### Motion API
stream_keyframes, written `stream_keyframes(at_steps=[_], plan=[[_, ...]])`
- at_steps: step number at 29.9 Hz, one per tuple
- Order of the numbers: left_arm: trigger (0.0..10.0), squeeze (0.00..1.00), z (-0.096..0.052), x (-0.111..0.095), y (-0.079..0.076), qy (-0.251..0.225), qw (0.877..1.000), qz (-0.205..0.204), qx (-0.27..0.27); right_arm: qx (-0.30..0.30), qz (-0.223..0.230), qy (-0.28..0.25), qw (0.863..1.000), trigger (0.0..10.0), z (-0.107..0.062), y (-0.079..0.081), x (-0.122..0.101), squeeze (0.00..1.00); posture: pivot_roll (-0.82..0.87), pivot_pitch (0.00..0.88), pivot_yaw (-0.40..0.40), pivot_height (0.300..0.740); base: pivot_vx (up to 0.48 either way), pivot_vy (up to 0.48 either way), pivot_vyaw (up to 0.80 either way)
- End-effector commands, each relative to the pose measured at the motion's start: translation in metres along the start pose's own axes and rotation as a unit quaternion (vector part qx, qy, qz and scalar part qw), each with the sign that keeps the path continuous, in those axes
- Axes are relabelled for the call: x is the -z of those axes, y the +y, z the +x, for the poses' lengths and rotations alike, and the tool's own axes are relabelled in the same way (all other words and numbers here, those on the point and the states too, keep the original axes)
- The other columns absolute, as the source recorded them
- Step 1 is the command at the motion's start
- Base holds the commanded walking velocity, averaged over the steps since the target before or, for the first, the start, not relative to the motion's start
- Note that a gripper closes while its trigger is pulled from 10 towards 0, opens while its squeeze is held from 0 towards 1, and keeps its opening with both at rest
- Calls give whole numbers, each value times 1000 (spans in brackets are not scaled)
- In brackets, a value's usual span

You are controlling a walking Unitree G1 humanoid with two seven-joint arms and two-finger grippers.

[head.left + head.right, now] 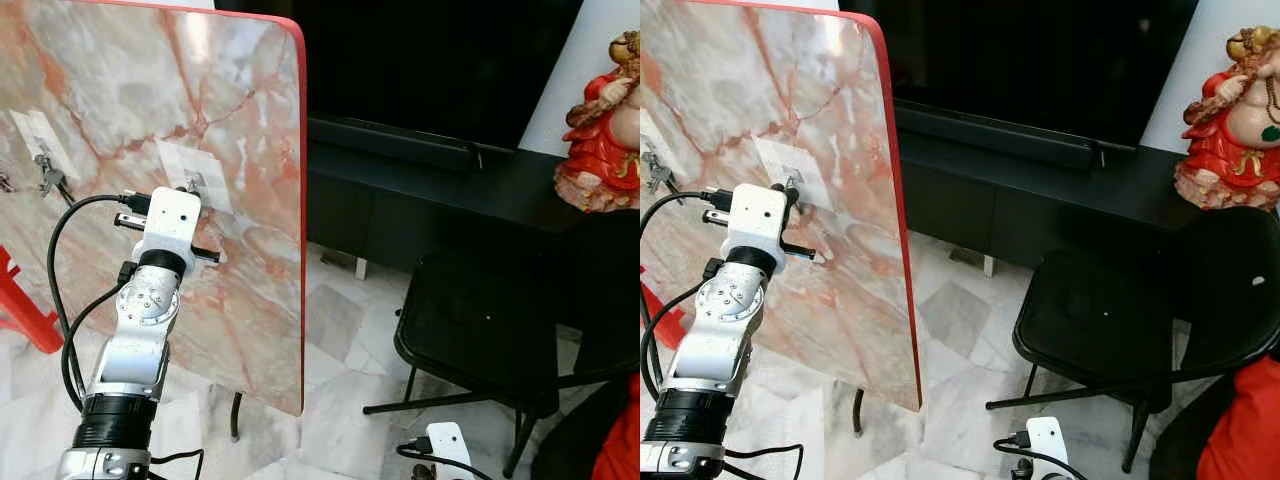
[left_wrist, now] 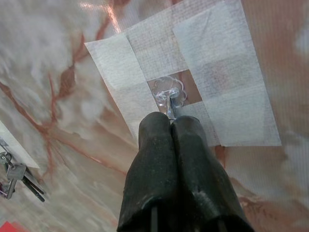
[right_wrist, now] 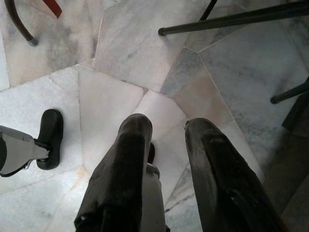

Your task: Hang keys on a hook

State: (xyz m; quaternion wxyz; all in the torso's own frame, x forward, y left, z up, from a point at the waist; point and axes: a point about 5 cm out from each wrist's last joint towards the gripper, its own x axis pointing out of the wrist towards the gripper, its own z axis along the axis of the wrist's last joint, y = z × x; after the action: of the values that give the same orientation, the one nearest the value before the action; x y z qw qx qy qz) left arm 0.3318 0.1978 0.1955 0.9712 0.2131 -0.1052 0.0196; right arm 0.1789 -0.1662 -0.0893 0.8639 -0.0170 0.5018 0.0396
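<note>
A marble-patterned board (image 1: pixel 250 120) with a red edge stands upright and carries two taped white patches. My left gripper (image 2: pixel 170 121) is shut, its tips pressed against the clear hook (image 2: pixel 169 92) in the nearer patch (image 2: pixel 231 72). A sliver of metal shows at the fingertips; whether it is gripped cannot be told. A bunch of keys (image 1: pixel 48 178) hangs at the other patch (image 1: pixel 38 132), further left on the board; these keys (image 2: pixel 12 176) also appear in the left wrist view. My right gripper (image 3: pixel 166 128) hangs low over the floor, open and holding nothing.
A black chair (image 1: pixel 480 320) stands to the right of the board, with its legs (image 3: pixel 231 19) near my right arm. Behind it are a black TV console (image 1: pixel 420 170) and a red figurine (image 1: pixel 605 130). A red object (image 1: pixel 20 310) sits at the far left. Pale marble tiles (image 1: pixel 340 330) cover the floor.
</note>
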Motion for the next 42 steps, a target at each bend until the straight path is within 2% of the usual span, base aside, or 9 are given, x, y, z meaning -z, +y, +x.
stream_keyframes(at_steps=[1, 12, 25, 38, 39, 42], plan=[[10000, 0, 2, -4, -10, -9, 999, 3, 31, 3, -1, -7, 1000, 10000, 0, -3, -5, 0, 53, 0, -37, 740, 0, 0, 0], [10000, 0, -2, -11, -8, -26, 999, -2, 35, 3, -1, -9, 1000, 10000, 0, -3, -6, 0, 56, 0, -37, 740, 0, 0, 0], [10000, 0, -20, -7, -2, -23, 999, 4, 36, 0, 3, -15, 1000, 10000, 1, -1, -9, 0, 58, 0, -37, 740, 0, 0, 0], [10000, 16, -20, -5, -3, -9, 999, 12, 37, 0, 2, -15, 1000, 10000, 0, -2, -10, 0, 57, 0, -38, 740, 0, 0, 0], [10000, 996, -20, -3, -2, -4, 999, 11, 32, 0, 2, -15, 1000, 10000, 0, -3, -10, 0, 57, 0, -38, 740, 0, 0, 0], [10000, 1000, -20, -3, 0, -1, 1000, 9, 24, 0, 2, -15, 1000, 10000, 0, -3, -10, 0, 58, 0, -37, 740, 0, 0, 0]])
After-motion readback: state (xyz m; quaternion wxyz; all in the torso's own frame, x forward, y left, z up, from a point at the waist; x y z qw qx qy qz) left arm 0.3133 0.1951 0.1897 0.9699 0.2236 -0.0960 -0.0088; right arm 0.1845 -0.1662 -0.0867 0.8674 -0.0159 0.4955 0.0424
